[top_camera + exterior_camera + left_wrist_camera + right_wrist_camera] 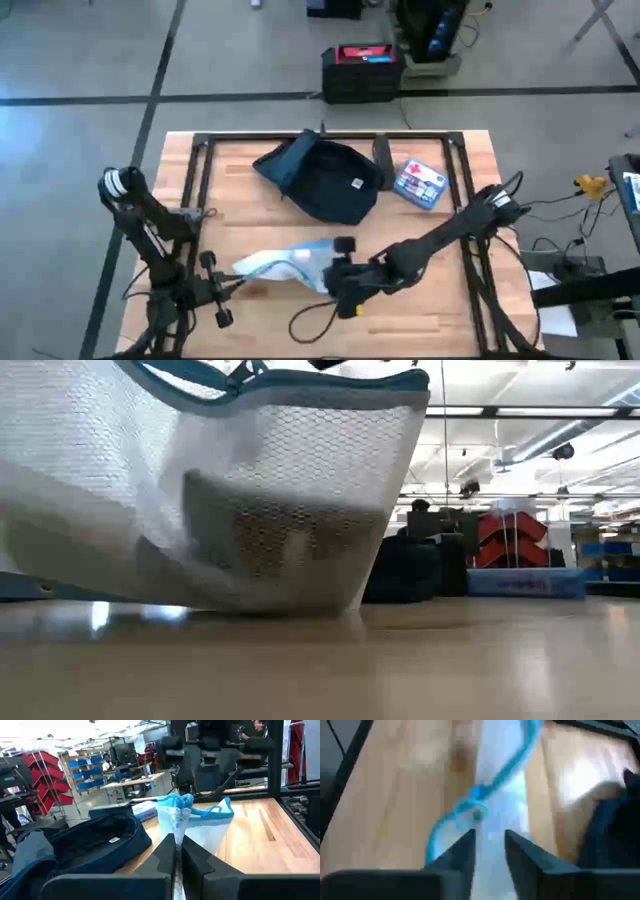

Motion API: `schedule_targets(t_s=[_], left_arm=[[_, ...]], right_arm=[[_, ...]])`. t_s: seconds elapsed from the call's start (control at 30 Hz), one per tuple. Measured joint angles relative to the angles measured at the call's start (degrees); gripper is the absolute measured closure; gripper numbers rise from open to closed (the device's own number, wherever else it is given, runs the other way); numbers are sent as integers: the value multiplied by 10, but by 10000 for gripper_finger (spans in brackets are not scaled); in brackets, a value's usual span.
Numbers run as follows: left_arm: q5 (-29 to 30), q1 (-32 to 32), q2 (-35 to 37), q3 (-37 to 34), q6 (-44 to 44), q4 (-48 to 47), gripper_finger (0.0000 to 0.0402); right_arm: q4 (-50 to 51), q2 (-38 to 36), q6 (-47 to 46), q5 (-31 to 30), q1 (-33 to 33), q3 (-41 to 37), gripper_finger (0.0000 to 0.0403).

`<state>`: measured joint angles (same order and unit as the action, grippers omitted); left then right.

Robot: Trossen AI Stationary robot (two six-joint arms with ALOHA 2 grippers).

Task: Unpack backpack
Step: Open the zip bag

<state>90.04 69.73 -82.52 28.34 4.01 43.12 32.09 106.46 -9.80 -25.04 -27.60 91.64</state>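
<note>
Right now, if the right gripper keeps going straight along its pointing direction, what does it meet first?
The right gripper would meet the clear mesh pouch first; its jaws, slightly apart, are still short of the pouch's blue-trimmed edge. The left gripper pinches the opposite end. How far the pouch sits from the right jaws is unclear.

Probably a workshop or warehouse: red storage bins, shelving, workbenches.

Grey floor, red bins, blue shelves, bright ceiling lights.

Overhead camera faces down on the whole table; table-level and both wrist cameras sit close against the mesh pouch (between the left arm's jaws).
</note>
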Motion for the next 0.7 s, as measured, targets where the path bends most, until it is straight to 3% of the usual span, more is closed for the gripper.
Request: schedule_targets(t_s=[0.13,0.3,0.47,0.7], left_arm=[[0,0,0,0,0,0,402],[0,0,0,0,0,0,402],[0,0,0,0,0,0,402],[0,0,0,0,0,-1,402]], right_arm=[[-28,15,-2,0,7,0,218],[-61,22,-1,15,7,0,188],[-77,22,-3,27,7,0,193],[-117,51,10,25,7,0,235]])
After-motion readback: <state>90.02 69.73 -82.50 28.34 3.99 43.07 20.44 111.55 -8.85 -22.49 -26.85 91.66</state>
